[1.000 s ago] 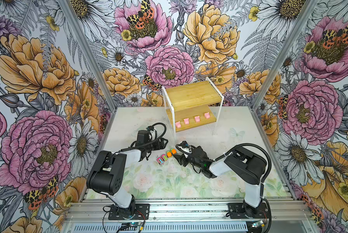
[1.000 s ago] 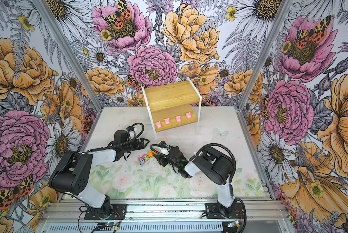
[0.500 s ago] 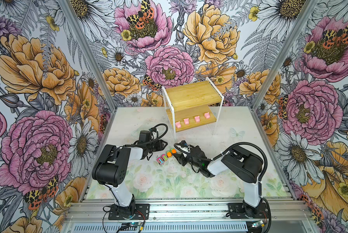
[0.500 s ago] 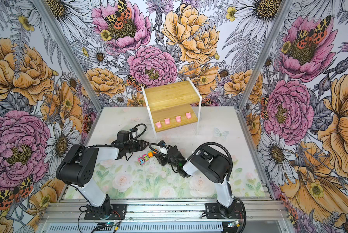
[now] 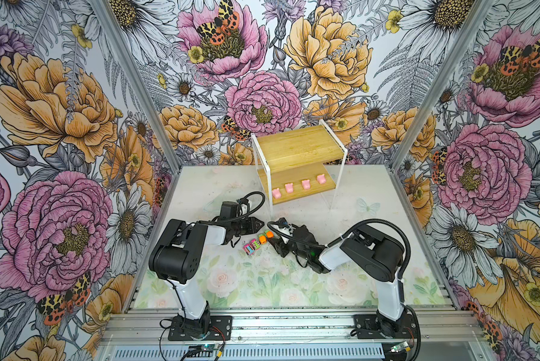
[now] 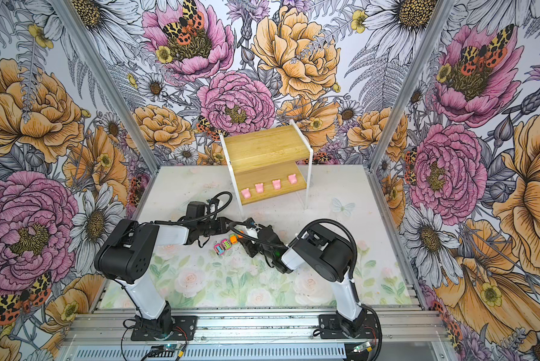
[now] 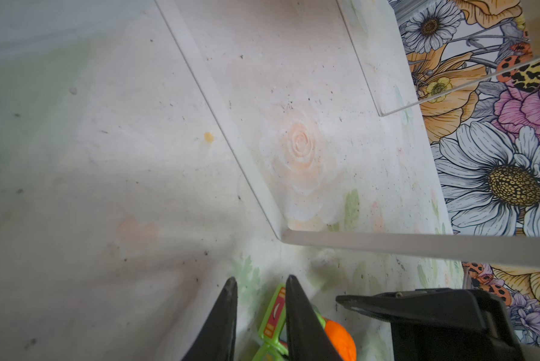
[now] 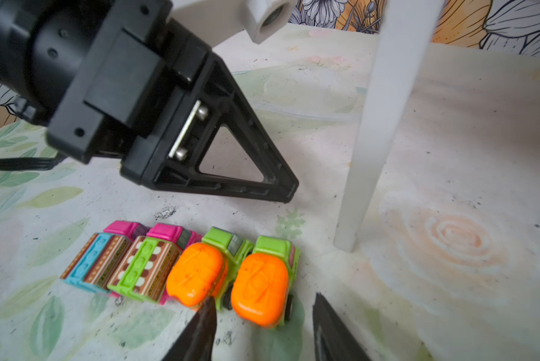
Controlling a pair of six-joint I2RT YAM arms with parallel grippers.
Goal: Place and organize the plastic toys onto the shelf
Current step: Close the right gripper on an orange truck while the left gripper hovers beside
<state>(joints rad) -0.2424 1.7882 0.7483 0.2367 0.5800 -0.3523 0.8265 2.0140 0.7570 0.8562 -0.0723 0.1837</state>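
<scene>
Four pink pig figures stand in a row on the lower board of the bamboo shelf in both top views. Two pink striped cars and two orange-and-green cars sit side by side on the table. My right gripper is open, its fingers either side of the end orange car, not touching it. My left gripper is slightly open, low over the table just behind the cars. In a top view it lies by the shelf's front leg.
The shelf's white front leg stands close beside the end orange car. My two grippers nearly meet over the cars. Flowered walls close in the table on three sides.
My left gripper has gone from wide open to slightly open and slid slightly toward the shelf leg. My right gripper's fingers have narrowed around the end orange car.
</scene>
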